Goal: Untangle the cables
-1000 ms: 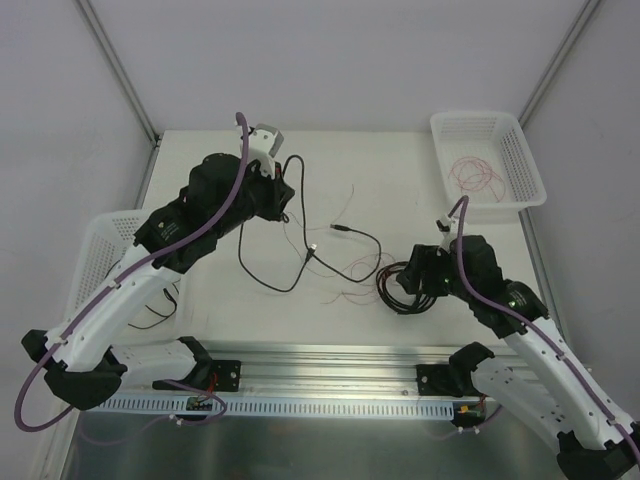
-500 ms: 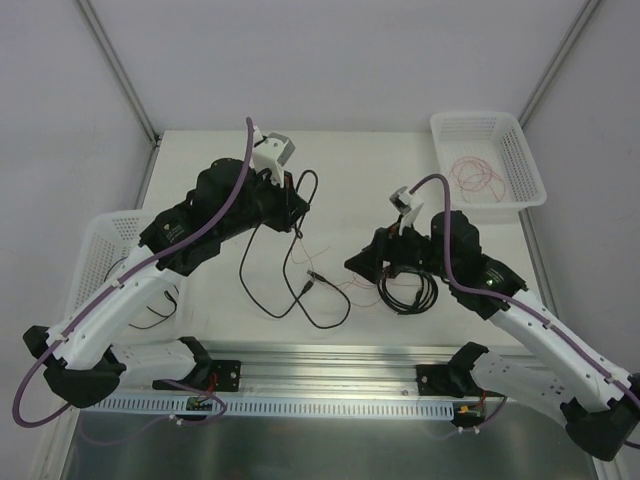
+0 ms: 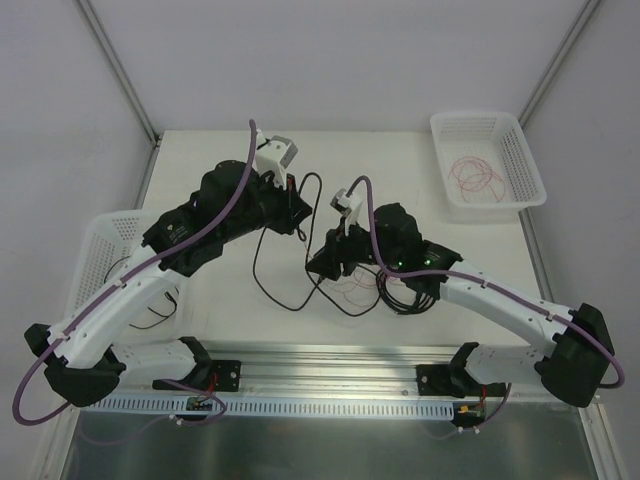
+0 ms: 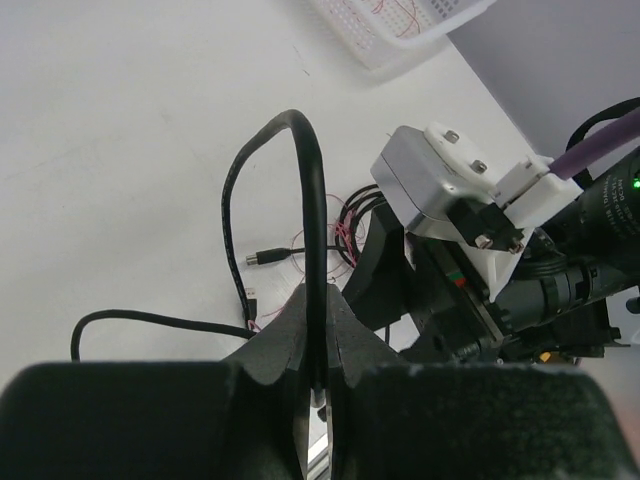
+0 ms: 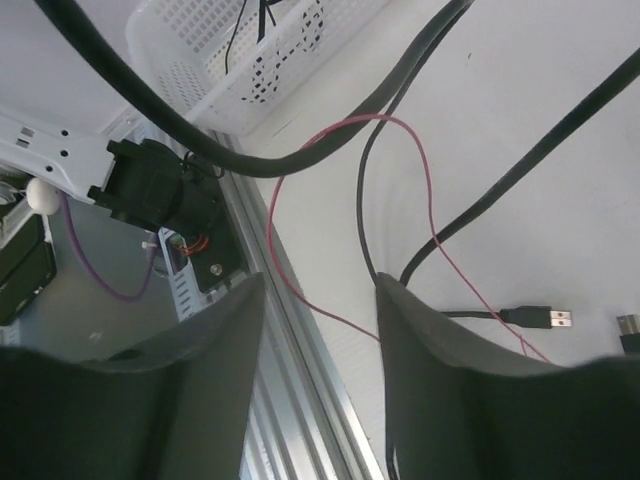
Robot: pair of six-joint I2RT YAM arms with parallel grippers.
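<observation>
Bright, even overhead light; soft shadows; wrist-view fingers (image 5: 130,400) blurred.

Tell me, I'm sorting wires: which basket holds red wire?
The far-right basket; its red wire lies coiled inside, while the left basket holds black cable.

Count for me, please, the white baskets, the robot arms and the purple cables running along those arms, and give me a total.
White baskets: 2, far right and near left
Robot arms: 2, left and right
Purple cables: 2, on the left arm and on the right arm
Total: 6
</observation>
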